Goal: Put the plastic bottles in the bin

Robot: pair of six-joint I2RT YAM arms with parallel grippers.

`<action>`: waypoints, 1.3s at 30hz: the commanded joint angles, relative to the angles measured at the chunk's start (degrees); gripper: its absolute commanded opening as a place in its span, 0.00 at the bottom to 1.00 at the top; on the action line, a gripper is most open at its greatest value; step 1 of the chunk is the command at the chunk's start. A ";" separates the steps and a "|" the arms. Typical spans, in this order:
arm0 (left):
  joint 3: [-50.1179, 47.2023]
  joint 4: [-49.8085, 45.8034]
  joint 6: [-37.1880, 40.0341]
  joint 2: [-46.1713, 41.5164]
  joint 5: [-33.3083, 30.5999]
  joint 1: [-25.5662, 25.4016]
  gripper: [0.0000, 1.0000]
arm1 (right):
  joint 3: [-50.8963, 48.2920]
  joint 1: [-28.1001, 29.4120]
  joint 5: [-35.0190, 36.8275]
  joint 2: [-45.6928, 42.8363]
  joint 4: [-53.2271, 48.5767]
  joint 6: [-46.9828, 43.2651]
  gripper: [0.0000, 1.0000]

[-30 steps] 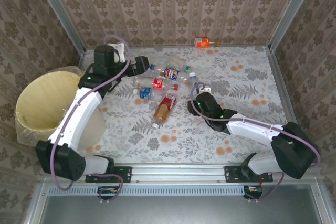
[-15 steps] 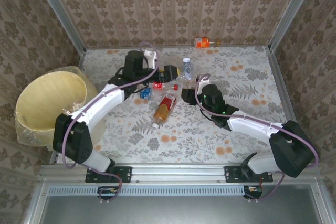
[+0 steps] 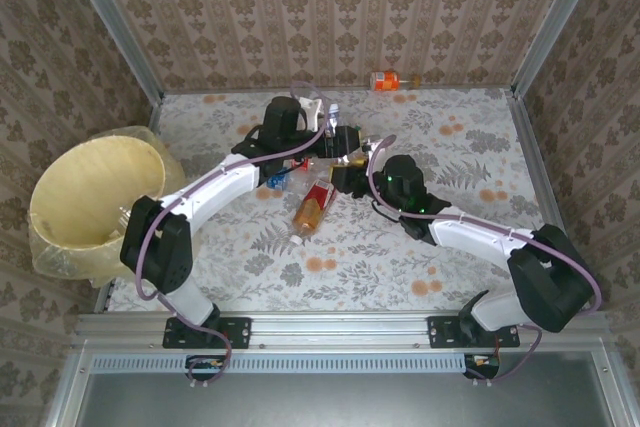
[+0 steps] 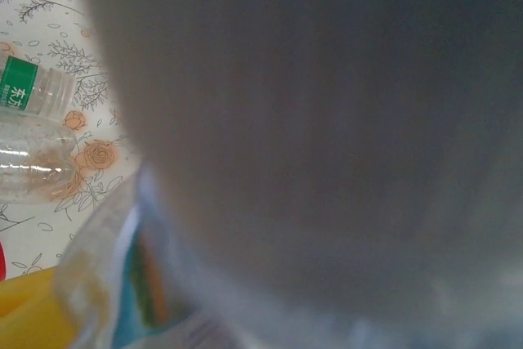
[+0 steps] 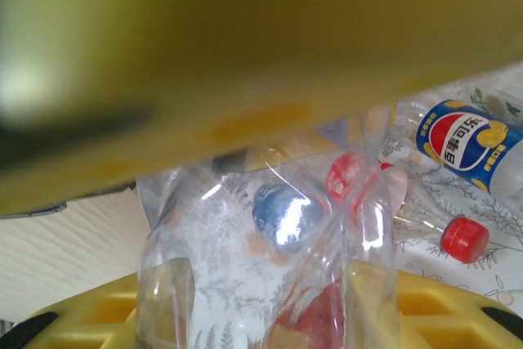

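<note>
Our right claw (image 3: 342,173) is clenched on a crumpled clear plastic bottle (image 5: 245,226). We cannot tell whether our left claw (image 3: 338,139), just beside it, is released or gripping. The large round pale yellow bin (image 3: 75,187) lies well to the left of both claws, so we judge the left arm nearer to it.

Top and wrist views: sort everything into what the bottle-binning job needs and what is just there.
Job: large round pale yellow bin; brown-filled red-labelled plastic bottle; orange-labelled plastic bottle by the far wall; clear crumpled plastic bottle.
Just there: floral table cover; patterned wall panels.
</note>
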 commanded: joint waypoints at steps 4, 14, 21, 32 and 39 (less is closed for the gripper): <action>0.62 2.90 0.11 -0.75 0.33 -0.55 0.78 | 1.43 0.38 -2.25 0.41 2.02 -0.80 0.50; -1.02 3.62 0.61 -2.25 -1.45 -0.55 0.54 | 1.31 0.37 -4.88 -0.46 -0.35 -1.66 0.72; -0.32 -0.37 2.53 -3.10 -5.26 -0.45 0.54 | 1.27 0.36 -4.60 -4.34 -4.41 -5.16 0.89; 0.62 -10.82 9.70 -8.71 -16.00 1.67 0.54 | -2.52 0.29 6.42 -11.57 -4.68 -9.22 1.00; 1.09 -18.38 13.92 -14.55 -21.83 5.40 0.54 | -5.12 0.20 15.15 -12.40 -2.24 -8.30 1.00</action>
